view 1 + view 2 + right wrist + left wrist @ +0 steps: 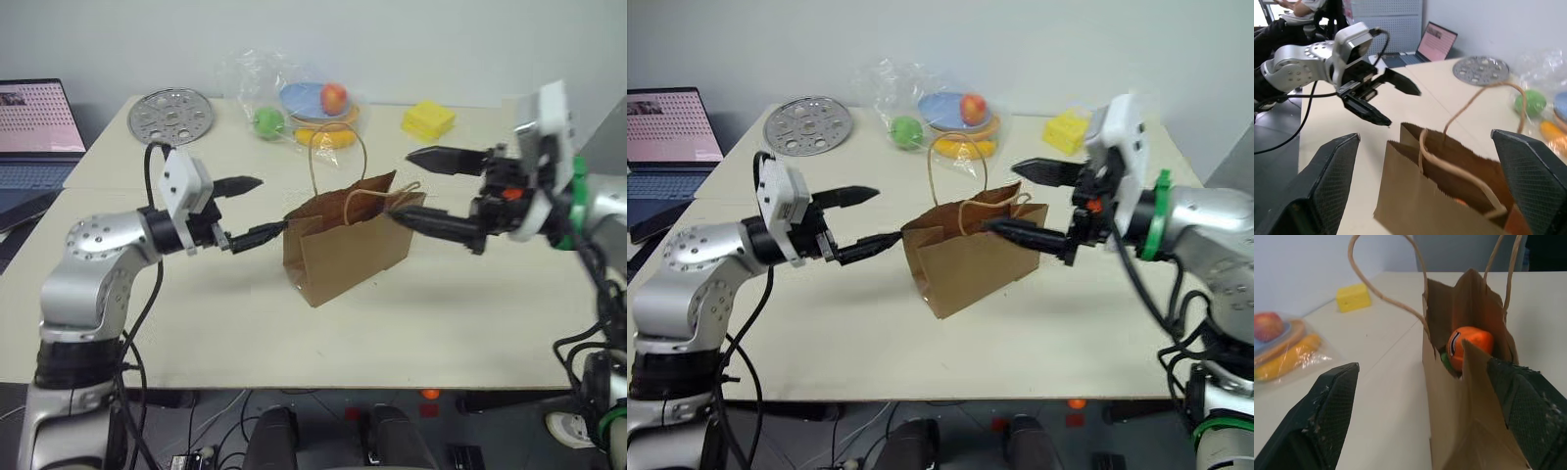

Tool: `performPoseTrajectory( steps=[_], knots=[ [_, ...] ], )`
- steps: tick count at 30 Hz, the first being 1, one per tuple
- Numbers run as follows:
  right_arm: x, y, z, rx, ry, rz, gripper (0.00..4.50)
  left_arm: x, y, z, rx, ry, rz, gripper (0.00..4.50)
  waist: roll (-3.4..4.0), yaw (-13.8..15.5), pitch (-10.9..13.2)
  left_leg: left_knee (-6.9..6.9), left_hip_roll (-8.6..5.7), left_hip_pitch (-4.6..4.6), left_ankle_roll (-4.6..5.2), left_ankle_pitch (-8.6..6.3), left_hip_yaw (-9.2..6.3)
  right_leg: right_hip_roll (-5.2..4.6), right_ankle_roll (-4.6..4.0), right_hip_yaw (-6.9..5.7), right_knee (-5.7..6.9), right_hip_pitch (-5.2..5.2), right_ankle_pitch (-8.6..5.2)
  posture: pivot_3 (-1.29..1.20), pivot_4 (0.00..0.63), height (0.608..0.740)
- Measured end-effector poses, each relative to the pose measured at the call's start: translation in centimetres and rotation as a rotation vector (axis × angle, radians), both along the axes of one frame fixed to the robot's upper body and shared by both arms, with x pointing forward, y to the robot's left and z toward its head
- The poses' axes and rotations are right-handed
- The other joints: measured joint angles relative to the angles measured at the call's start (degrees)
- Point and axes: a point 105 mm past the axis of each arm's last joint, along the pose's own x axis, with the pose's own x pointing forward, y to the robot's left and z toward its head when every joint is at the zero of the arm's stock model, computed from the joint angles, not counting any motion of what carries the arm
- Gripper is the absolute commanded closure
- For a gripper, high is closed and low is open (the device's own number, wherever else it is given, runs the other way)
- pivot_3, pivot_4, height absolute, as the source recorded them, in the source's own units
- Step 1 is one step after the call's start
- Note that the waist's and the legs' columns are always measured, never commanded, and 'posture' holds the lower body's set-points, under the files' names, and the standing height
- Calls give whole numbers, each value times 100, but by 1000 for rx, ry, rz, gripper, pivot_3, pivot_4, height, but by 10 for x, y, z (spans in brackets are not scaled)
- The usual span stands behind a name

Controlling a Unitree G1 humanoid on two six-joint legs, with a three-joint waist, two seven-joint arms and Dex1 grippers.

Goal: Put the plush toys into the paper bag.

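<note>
**Bag stands loaded, both grippers let go at its sides**

Paper bag (348, 250) stands upright near the middle of the table (470, 323), its mouth open and its cord handles arching above the rim. The left wrist view looks straight into it: the orange carrot toy (1469, 346) lies inside, face showing, with a bit of green beside it. The smaller white-and-yellowish toy cannot be made out in the bag or on the table, so it may sit lower in the bag, hidden by the paper.

The left gripper (250, 210) hangs just beside the bag's left edge with its two black fingers spread wide and nothing between them. The right gripper (436, 191) is at the bag's right rim, fingers also spread and empty; its lower finger lies very near or against the paper, which of the two I cannot tell.

By my reading the placing step is finished, or nearly so, and the hands are releasing the bag. The next move calls for backing both arms straight away from the paper without snagging a cord loop or tipping the light bag. The wrapped fruit (294, 113) and yellow block (428, 119) at the far edge stay put.
</note>
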Motion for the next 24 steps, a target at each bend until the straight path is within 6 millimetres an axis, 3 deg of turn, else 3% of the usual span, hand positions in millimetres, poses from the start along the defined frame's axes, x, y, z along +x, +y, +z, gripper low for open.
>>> performPoseTrajectory(
  steps=[2,7,12,16,20,24],
  knots=[
    [-5,-15,-2,-14,74,-34,0,-6,-13,-8,-36,19,-23,32,0,26,0,0,-7,-1,0,0,8,-15,1,3,-13,6,0,0,150,740],
    [-17,-24,-20,-24,201,-51,0,-5,-34,-22,-79,57,-55,32,-5,27,-3,2,-10,-1,2,0,13,-13,11,8,-23,11,6,0,150,740],
    [-28,-20,-39,-58,243,-54,0,5,-38,-34,-57,39,-27,32,-4,-1,-3,1,-15,1,2,0,7,12,14,6,-22,10,8,0,150,740],
    [-38,-8,-47,-89,226,-37,0,19,-47,-63,-53,58,11,32,-4,-12,-3,1,-12,-1,2,0,5,20,14,5,-21,8,8,0,150,740],
    [-40,-5,-47,-122,194,-44,0,19,-54,-67,-55,42,-19,32,-4,-22,-3,0,-11,-1,2,-1,6,18,13,7,-23,7,8,0,150,740],
    [-39,-5,-44,-115,167,-51,0,18,-61,-70,-84,46,-37,814,-4,-20,-3,1,-10,-1,2,-1,6,18,13,8,-24,8,8,0,150,740]
  ],
)
